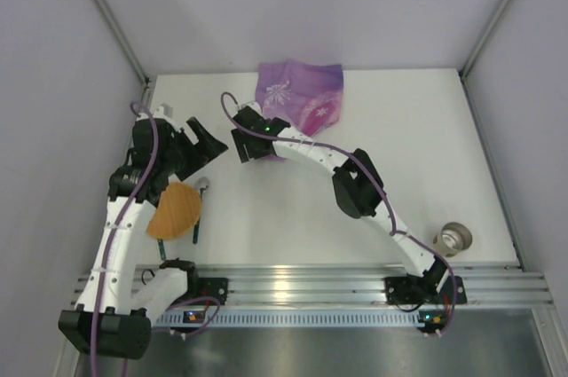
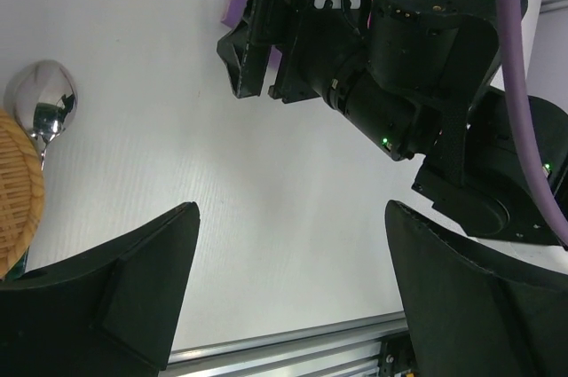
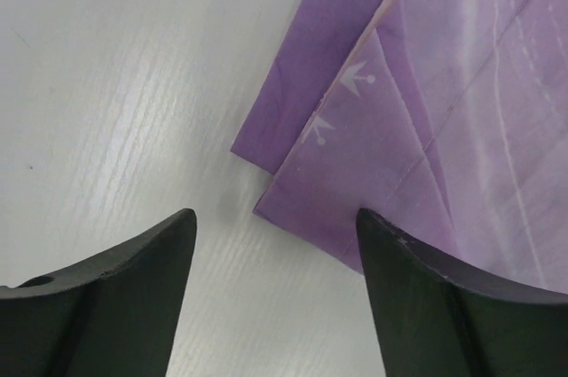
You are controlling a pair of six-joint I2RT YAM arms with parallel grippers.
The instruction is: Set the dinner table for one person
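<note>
The dinner table [image 1: 399,146] is a large white tabletop. A folded purple snowflake placemat [image 1: 300,93] lies at its far middle. My right gripper [image 1: 251,148] is open and hovers at the placemat's near-left corner. In the right wrist view the gripper [image 3: 275,217] is open and empty, with the placemat's corner [image 3: 426,129] just ahead of its right finger and the bare table [image 3: 115,84] to the left. My left gripper [image 1: 206,139] is open and empty over the table's left side. In the left wrist view it [image 2: 293,217] is open over bare table.
A round bamboo plate [image 1: 176,208] lies near the left front, with a spoon [image 1: 202,186] beside it and another utensil [image 1: 162,248] by the rail. A metal cup [image 1: 454,237] lies at the right front. The left wrist view shows the spoon [image 2: 43,98], plate [image 2: 16,191] and right gripper [image 2: 266,35].
</note>
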